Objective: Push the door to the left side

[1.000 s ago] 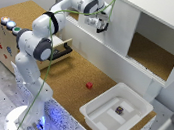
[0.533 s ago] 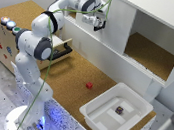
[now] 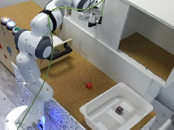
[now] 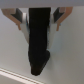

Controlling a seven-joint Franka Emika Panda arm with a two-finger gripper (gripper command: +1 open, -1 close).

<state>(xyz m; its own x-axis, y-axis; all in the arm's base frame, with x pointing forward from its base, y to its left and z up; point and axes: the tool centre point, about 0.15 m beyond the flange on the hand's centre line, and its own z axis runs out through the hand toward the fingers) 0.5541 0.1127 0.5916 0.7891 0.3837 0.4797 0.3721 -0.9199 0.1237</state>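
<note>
Against the white cabinet [image 3: 154, 47], the door [image 3: 99, 18] is a tall, flat, plain white panel covering the half toward the exterior view's left, while the other half stands open on a brown cork-like floor inside. Over the last second the door has slid to the left, the opening looks wider, and the end effector [image 3: 93, 20] stays at the panel's face. That suggests that the door is still sliding open with the gripper. Its surface is smooth and unmarked, with a black handle visible. In the wrist view a dark shape hangs between the two pale fingers [image 4: 60, 21] before a blank white surface, but whether they are spread or pressed together I cannot tell. Further out, a small wooden drawer [image 3: 63, 47] with a black handle juts open, a red block [image 3: 89, 85] lies on the worktop [image 3: 70, 78], and a white bin [image 3: 117, 112] holds one small dark object.
</note>
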